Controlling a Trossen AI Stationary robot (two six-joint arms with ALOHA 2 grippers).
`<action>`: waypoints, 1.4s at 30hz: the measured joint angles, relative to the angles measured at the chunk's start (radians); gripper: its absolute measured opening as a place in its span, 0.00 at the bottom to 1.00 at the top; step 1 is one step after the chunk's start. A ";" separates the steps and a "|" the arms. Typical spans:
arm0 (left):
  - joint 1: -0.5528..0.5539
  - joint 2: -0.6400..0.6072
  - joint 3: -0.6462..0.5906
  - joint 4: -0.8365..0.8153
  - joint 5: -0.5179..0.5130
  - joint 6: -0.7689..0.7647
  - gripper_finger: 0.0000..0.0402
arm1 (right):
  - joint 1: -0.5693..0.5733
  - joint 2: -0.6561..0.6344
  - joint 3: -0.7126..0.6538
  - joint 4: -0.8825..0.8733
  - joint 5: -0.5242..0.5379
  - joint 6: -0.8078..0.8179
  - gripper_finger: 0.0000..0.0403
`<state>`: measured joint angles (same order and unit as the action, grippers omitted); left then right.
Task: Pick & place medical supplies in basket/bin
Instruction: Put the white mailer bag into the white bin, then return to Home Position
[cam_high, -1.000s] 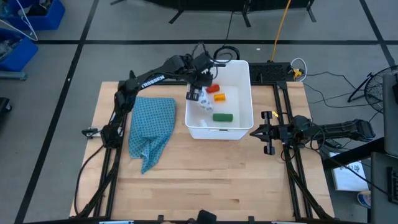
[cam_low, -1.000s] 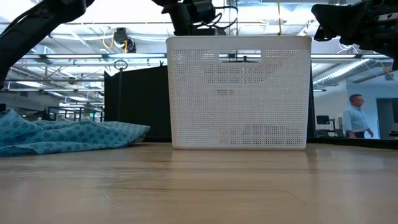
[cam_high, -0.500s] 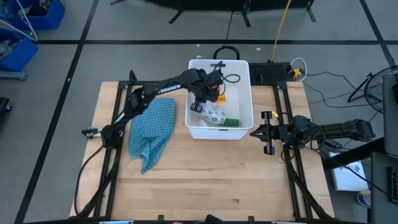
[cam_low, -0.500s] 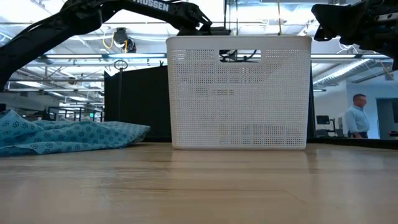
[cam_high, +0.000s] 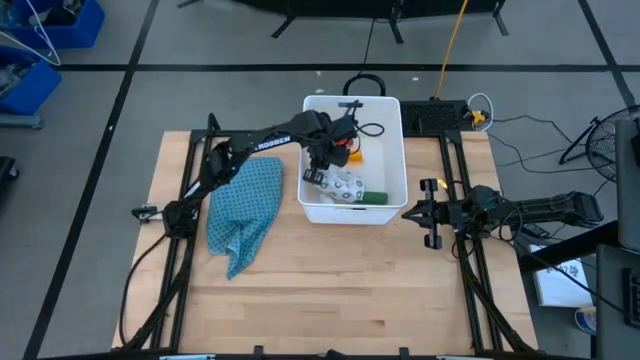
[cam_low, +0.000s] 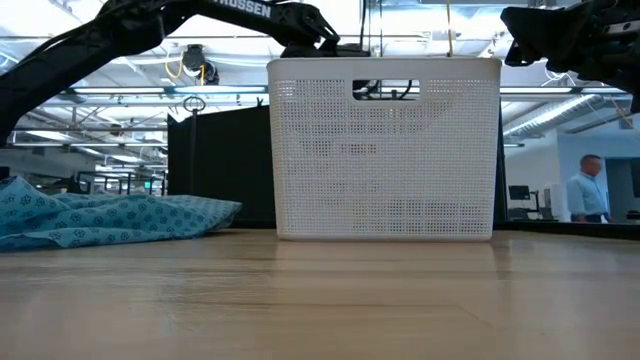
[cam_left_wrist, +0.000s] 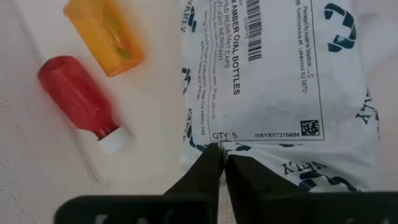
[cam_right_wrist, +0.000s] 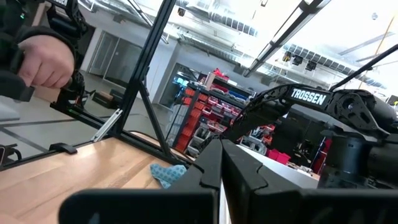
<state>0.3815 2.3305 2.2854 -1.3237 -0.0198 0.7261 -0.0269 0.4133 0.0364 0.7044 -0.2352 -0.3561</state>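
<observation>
The white bin (cam_high: 403, 150) stands at the table's far middle, its perforated wall (cam_low: 385, 150) facing the low view. My left gripper (cam_high: 318, 174) reaches down into it, shut on a white printed packet (cam_left_wrist: 273, 74). Beside the packet on the bin floor lie an orange pill bottle (cam_left_wrist: 102, 34) and a red tube (cam_left_wrist: 81, 102). A green oblong piece (cam_high: 373, 197) rests near the bin's near wall. My right gripper (cam_high: 432, 213) waits shut at the table's right edge, tilted slightly up (cam_right_wrist: 219, 155). My left gripper pinches the packet's edge (cam_left_wrist: 217, 138) between its two fingertips, just below the label's printed text. The fingers come from above, pointing steeply down. The packet lies spread on the bin floor beyond the fingertips.
A blue patterned cloth (cam_high: 245, 205) lies crumpled left of the bin (cam_low: 100, 215). Bare wooden table spreads in front of the bin. A person (cam_low: 585, 195) stands in the room behind, and a hand (cam_right_wrist: 43, 59) shows beyond the table's frame.
My left gripper has come down from above the bin's left rim into the bin, toward its near side, tipping more steeply downward. The white packet went with it and now lies on the bin floor, over part of the green piece.
</observation>
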 joint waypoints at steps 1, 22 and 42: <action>-0.002 -0.003 0.000 0.001 -0.001 0.000 0.08 | 0.000 0.000 0.000 0.000 0.000 0.000 0.00; -0.102 -0.410 0.012 -0.141 0.096 -0.056 0.39 | 0.000 0.000 0.000 -0.035 0.002 0.065 0.00; -0.195 -1.796 -1.787 1.285 0.142 -0.458 0.01 | 0.000 0.000 0.000 -0.081 0.011 0.149 0.00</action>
<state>0.1864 0.5342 0.4980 -0.0388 0.1221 0.2683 -0.0270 0.4132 0.0364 0.6235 -0.2247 -0.2071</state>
